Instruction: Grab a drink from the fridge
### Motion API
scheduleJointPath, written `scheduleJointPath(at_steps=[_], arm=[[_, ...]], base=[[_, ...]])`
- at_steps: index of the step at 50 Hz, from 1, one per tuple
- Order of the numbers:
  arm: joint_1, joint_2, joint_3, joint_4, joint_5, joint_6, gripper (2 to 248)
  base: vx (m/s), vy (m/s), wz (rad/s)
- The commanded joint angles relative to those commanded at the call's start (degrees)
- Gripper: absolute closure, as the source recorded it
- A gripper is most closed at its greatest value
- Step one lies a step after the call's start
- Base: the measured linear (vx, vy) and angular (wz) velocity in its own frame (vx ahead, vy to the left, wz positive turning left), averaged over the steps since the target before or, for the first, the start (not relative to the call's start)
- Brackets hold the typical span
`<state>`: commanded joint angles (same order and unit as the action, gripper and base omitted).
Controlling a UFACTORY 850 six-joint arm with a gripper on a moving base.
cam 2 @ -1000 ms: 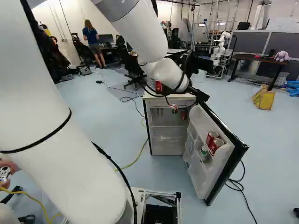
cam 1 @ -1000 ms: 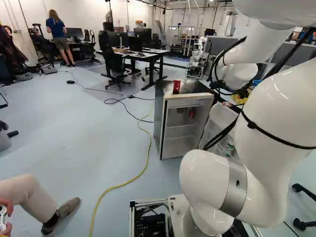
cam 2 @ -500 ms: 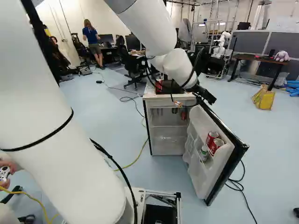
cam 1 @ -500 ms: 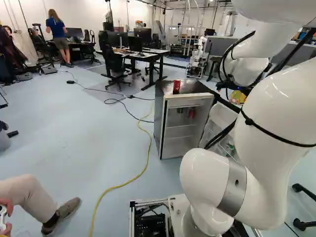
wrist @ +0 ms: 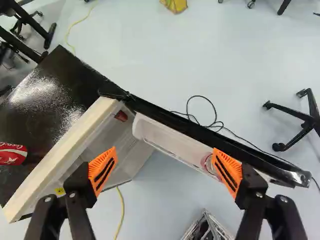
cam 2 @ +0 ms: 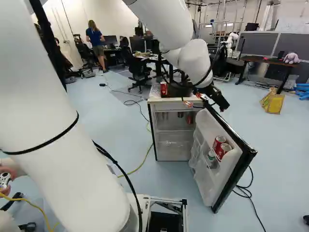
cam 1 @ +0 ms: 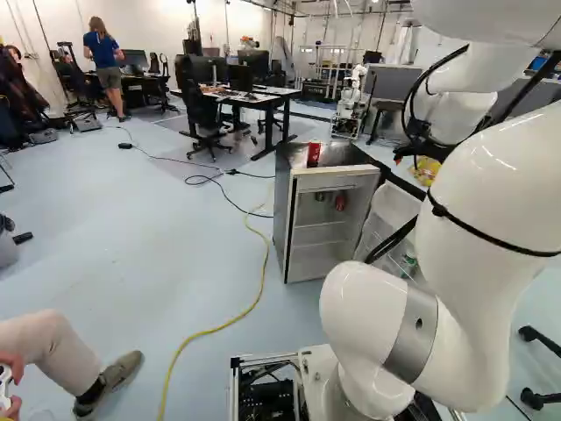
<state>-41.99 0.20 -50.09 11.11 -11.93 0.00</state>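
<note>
My gripper (cam 2: 215, 95) hangs above the fridge's open door in the right base view. In the wrist view the gripper (wrist: 164, 154) is open, its orange pads wide apart with nothing held. Below it are the fridge (wrist: 55, 150) and the swung-out door (wrist: 187, 127); one finger overlaps a can (wrist: 207, 163) in the door shelf. The right base view shows red cans (cam 2: 219, 141) (cam 2: 224, 151) and a green-and-white container (cam 2: 211, 157) in that shelf. A dark can (cam 2: 180, 114) and a red can (cam 2: 189, 119) are inside the fridge. Another red can (cam 1: 314, 154) stands on top.
A black cable (cam 2: 251, 193) lies on the floor beside the door, and a yellow cable (cam 1: 252, 307) runs left of the fridge. A seated person's leg (cam 1: 57, 351) is at the left. Desks, chairs and another robot (cam 1: 352, 101) are farther back. A yellow bag (cam 2: 273, 102) lies right of the fridge.
The upper arm links and gripper have moved right in the right base view, bringing the gripper over the door side. Its fingers have stayed open. The base, fridge and cans have not moved.
</note>
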Motion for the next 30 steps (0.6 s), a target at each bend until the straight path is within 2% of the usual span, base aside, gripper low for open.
scheduleJointPath(at_steps=[30], arm=[[-4.28, -1.60, -6.13, 2.05, -13.79, 0.00, 3]], base=[[0.000, 0.000, 0.000]])
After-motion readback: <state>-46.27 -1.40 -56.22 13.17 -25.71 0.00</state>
